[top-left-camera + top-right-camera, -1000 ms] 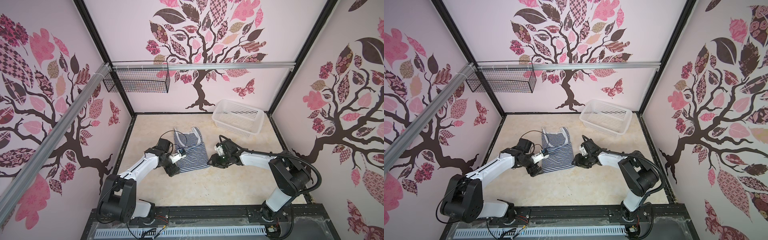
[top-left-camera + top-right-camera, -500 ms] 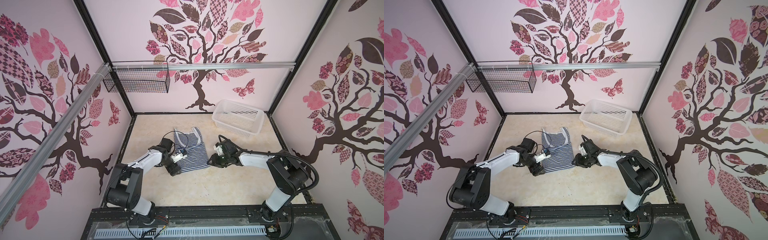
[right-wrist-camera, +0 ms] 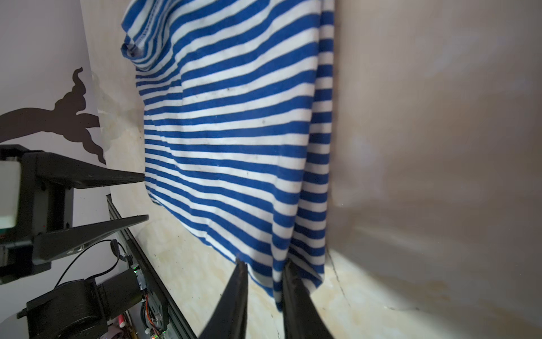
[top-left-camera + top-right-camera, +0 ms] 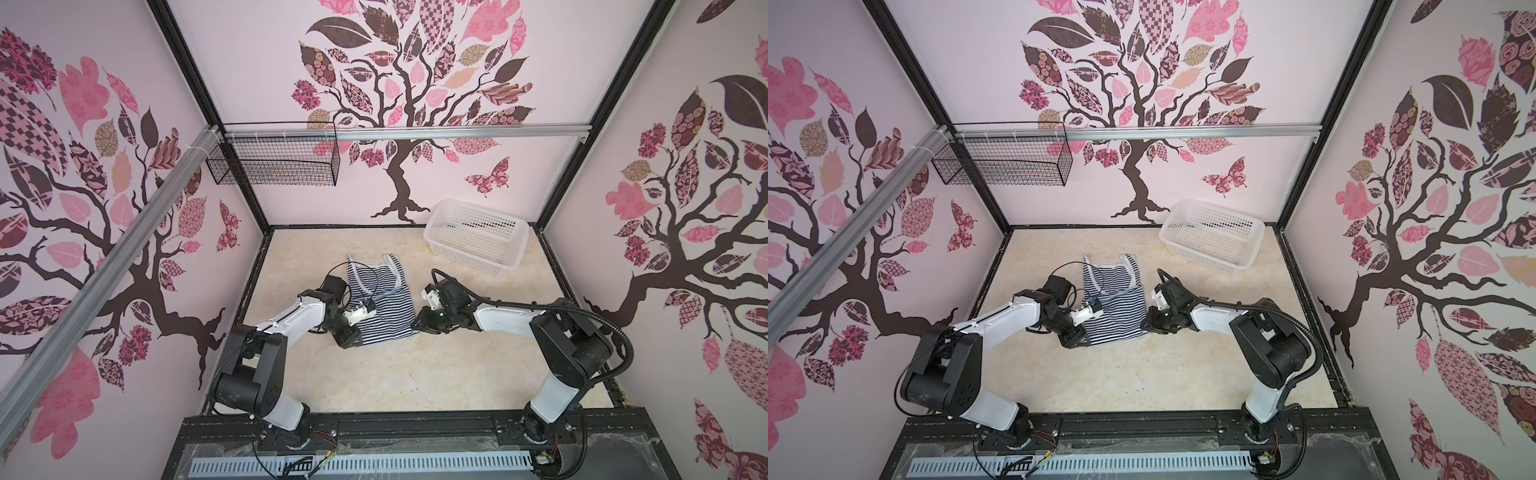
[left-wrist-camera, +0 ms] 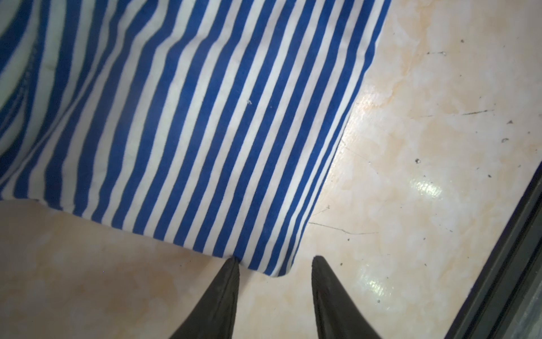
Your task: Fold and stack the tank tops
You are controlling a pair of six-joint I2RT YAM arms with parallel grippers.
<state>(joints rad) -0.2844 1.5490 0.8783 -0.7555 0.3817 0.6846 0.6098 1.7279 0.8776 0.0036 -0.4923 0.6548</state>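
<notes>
A blue-and-white striped tank top (image 4: 382, 316) (image 4: 1115, 320) lies spread flat on the pale table (image 4: 395, 382), near the middle. Its straps point toward the back wall and its hem toward the robot's base. Both arms reach low to that hem, one at each near corner. The left gripper (image 4: 353, 340) (image 4: 1079, 340) sits at the hem's left corner. In the left wrist view the gripper (image 5: 274, 261) has its jaws apart, with the rounded corner of the cloth (image 5: 205, 132) lying between the two black fingertips (image 5: 225, 293). One tip touches the hem edge, and bare table shows between the cloth and the other tip, so this hand is open and clamps nothing. The right wrist view also shows the left gripper (image 3: 145, 196) from the side, its two fingers spread at the cloth's edge. The right gripper (image 4: 417, 326) (image 4: 1147, 326) is at the hem's right corner. In the right wrist view this gripper (image 3: 265, 264) has its jaws close together, with the striped corner (image 3: 234, 141) between them. The cloth bunches slightly there, but I cannot tell whether they pinch it. A white plastic basket (image 4: 513, 253) (image 4: 1208, 259) stands at the table's back right corner, well apart from the top. A black wire basket (image 4: 274, 166) hangs on the rail above.
</notes>
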